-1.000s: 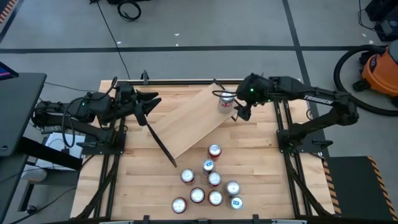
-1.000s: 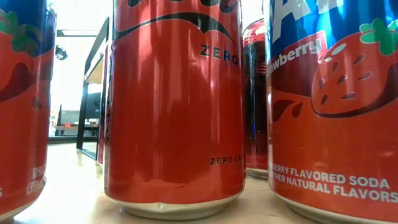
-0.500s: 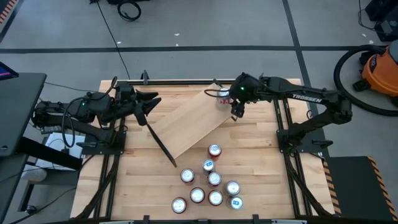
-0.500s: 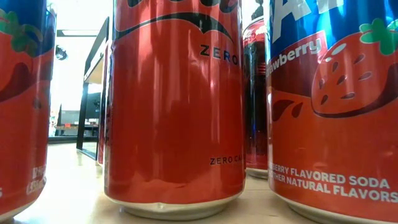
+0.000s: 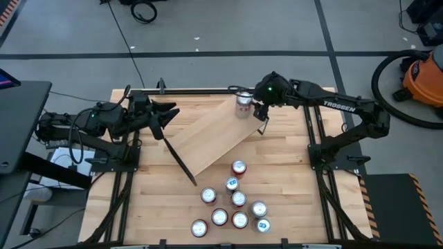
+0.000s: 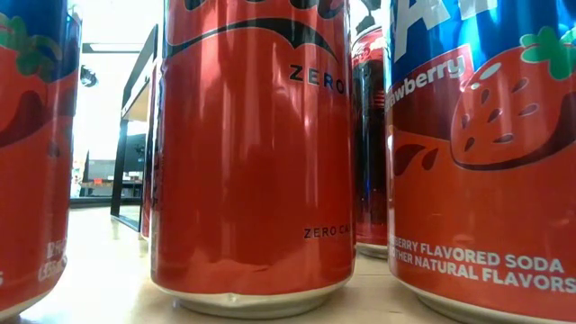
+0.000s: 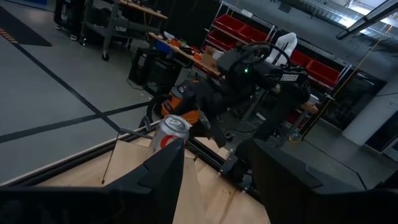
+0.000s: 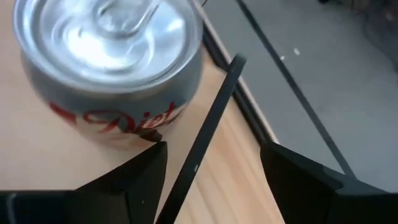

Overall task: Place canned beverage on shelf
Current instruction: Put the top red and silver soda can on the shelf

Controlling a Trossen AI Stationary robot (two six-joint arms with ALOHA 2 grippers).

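Looking down from above, we found the shelf (image 5: 211,133) lying askew across the far half of the table (image 5: 291,173), its long board running from the near left up to the far right corner. A silver diet can (image 5: 243,102) stood upright on the far right end of that board, close to its edge. The right gripper (image 5: 257,111) sat just beside the can on its right. In the right wrist view the can (image 8: 112,62) was free of both dark fingers (image 8: 134,180), which stood spread apart with bare board and the shelf's black wire leg (image 8: 202,140) between them, so we judged that pincer open and holding nothing.

The left gripper (image 5: 166,114) waited at the far left of the table, pointing toward the shelf. Its fingers (image 7: 165,177) were parted in the left wrist view, with nothing between them; beyond them we saw the can (image 7: 169,132) upright on the board, with the right arm behind it.

A cluster of nine more cans (image 5: 232,204) stood on the near part of the table, close to the shelf's near end. The low view was almost filled by these: a red zero-sugar can (image 6: 252,153) in the middle and a strawberry soda can (image 6: 486,153) at the right.
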